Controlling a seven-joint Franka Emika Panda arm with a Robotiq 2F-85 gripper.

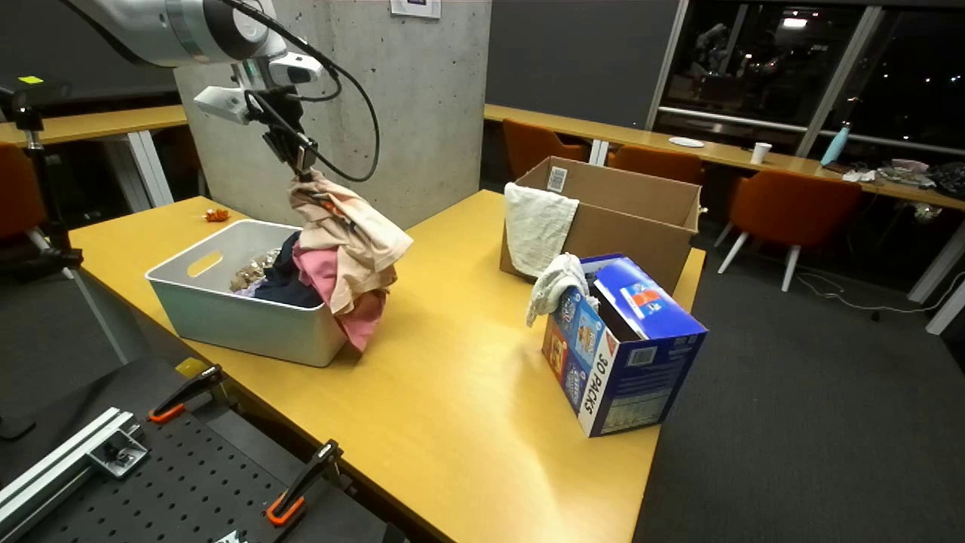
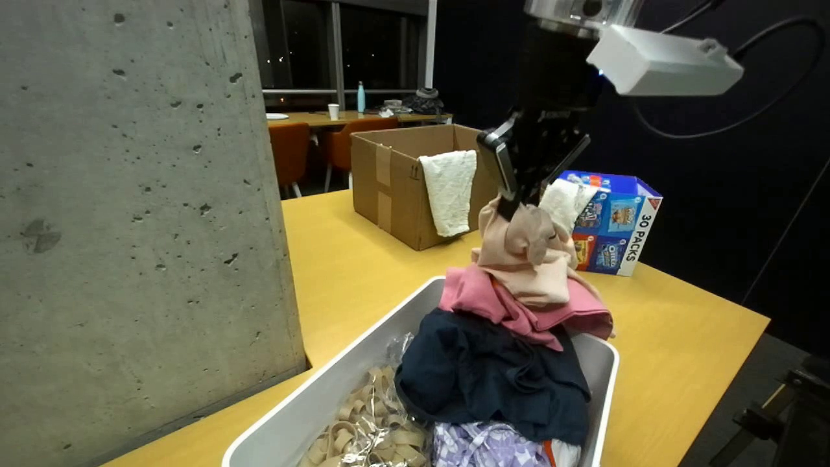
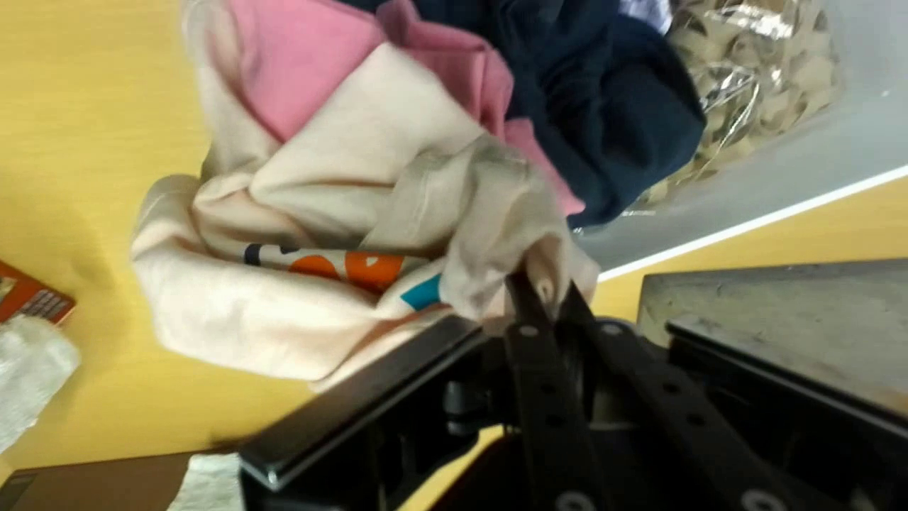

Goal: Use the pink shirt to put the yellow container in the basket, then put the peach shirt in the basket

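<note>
The jaws pinch a bunched fold of the peach shirt (image 1: 350,241) above the right end of the basket (image 1: 249,328), at left of frame in an exterior view. From that pinch the shirt's length slopes down and to the right, over the pink shirt (image 1: 365,318), which straddles the basket's rim, a flap hanging outside. The basket's opening lies the opposite way: lower left here, upper right in the wrist view. The coming move probably calls for carrying the peach shirt leftward past that rim before release, minding the concrete pillar (image 1: 430,98) behind. To the right the worktop (image 1: 452,362) leaves room, the snack box (image 1: 648,369) standing well apart.
</note>
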